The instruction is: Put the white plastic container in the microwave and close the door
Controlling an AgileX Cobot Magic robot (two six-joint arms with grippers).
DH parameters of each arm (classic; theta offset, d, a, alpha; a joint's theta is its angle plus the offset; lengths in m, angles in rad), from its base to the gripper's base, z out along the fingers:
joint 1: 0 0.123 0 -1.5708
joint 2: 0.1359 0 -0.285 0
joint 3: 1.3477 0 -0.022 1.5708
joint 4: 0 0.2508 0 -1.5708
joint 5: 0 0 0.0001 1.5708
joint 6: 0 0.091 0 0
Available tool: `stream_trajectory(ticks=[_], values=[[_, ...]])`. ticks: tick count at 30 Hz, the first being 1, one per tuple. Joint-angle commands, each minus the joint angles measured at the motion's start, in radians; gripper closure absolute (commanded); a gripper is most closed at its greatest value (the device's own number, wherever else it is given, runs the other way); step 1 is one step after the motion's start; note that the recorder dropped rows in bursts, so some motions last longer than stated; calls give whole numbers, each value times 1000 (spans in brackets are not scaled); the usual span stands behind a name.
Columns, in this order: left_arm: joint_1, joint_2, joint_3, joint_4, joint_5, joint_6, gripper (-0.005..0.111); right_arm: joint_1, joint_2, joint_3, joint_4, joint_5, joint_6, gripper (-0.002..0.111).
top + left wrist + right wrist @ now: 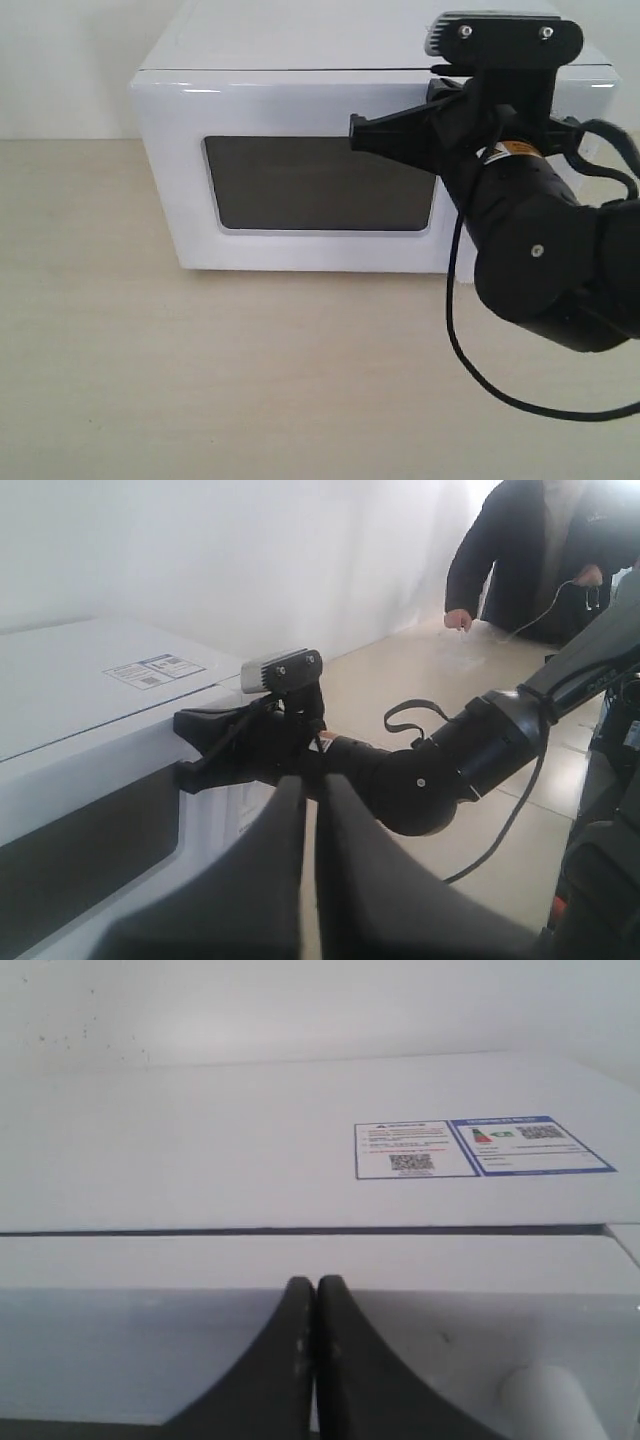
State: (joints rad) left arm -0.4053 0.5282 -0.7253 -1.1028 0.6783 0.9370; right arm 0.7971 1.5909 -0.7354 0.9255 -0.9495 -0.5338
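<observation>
The white microwave (300, 50) stands at the back of the table with its door (300, 105) closed and the dark window (320, 185) facing me. The white plastic container is hidden from every view. My right gripper (355, 133) is shut with nothing in it, its tip against the upper right of the door front. In the right wrist view that gripper (316, 1285) meets the door (150, 1260) just below the top seam. My left gripper (311, 780) is shut and holds nothing; it hangs off the microwave (80, 680) and does not appear in the exterior view.
The beige tabletop (200, 380) spreads in front of the microwave. A black cable (470, 370) loops down from the right arm. Stickers (480, 1147) lie on the microwave's top, and a round dial (545, 1395) shows beside the door. A person in dark clothes (540, 550) stands at the far end.
</observation>
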Motion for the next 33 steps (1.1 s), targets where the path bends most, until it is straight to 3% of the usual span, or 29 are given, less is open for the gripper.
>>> stream_trajectory(ticks=[1, 16, 27, 33], values=[[-3, -4, 7, -14, -5, -2, 102, -12, 29, -43, -2, 16, -17, 108], [-3, -4, 7, -14, -5, -2, 102, -10, -10, -48, 22, 46, -42, 108], [-3, -4, 7, -35, -5, -2, 102, -10, -304, -48, 372, 331, -519, 108], [-3, -4, 7, -113, -5, -2, 102, -10, -527, -44, 784, 454, -920, 108]])
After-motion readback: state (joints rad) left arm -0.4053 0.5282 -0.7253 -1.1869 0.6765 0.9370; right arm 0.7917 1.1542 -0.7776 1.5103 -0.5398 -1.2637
